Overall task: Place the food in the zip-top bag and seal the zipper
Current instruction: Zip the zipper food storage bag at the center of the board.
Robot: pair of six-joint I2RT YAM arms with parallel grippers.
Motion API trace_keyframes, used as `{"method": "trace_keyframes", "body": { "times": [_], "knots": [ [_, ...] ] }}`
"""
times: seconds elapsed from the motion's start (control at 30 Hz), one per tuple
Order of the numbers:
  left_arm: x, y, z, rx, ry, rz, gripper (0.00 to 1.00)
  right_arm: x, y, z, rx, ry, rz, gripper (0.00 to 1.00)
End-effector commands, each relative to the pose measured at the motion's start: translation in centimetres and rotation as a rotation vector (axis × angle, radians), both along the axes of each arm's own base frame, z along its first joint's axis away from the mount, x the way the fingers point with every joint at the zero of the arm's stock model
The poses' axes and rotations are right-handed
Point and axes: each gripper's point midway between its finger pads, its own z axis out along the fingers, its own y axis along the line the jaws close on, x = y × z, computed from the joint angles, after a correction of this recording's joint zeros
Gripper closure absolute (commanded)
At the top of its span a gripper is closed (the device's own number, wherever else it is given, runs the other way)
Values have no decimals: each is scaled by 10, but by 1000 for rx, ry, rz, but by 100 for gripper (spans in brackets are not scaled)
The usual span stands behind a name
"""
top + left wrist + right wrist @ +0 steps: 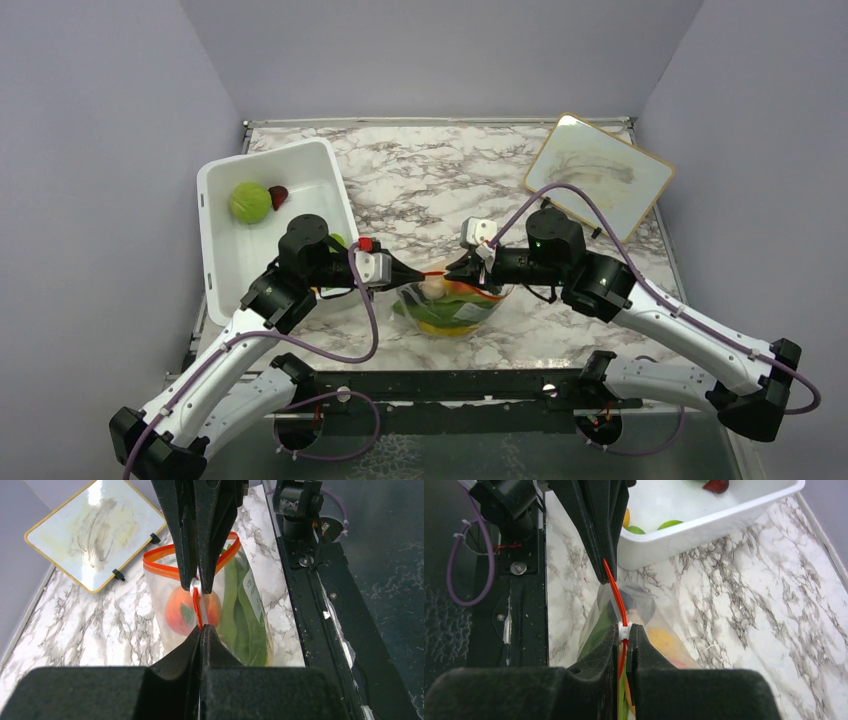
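Observation:
The clear zip-top bag [447, 308] stands between my two grippers, holding green, yellow and orange food [186, 611]. My left gripper [418, 274] is shut on the near end of the red-orange zipper [198, 607]. My right gripper [452, 270] is shut on the zipper at its white slider [624, 628]. The strip runs taut between the two [616, 596]. Beyond the right gripper's fingers [181, 540] the bag mouth still gapes as an orange loop [159, 560]. A green ball [250, 202] and a dark piece [278, 196] lie in the white tub [225, 255].
The white tub stands at the left, close behind my left arm, and shows in the right wrist view [704, 527] with green and yellow pieces. A wood-framed whiteboard [598, 170] lies at the back right. The black base rail [450, 385] runs along the near edge.

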Motion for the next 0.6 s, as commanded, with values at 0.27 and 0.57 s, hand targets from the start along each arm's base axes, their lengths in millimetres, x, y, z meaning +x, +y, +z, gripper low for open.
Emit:
{"method": "trace_keyframes", "body": {
  "times": [0.27, 0.57],
  "knots": [
    [-1, -7, 15, -34, 9, -44, 59, -8, 1, 25, 81, -5, 29, 99],
    [4, -10, 20, -55, -13, -44, 56, -14, 9, 27, 105, 2, 80, 99]
  ]
}}
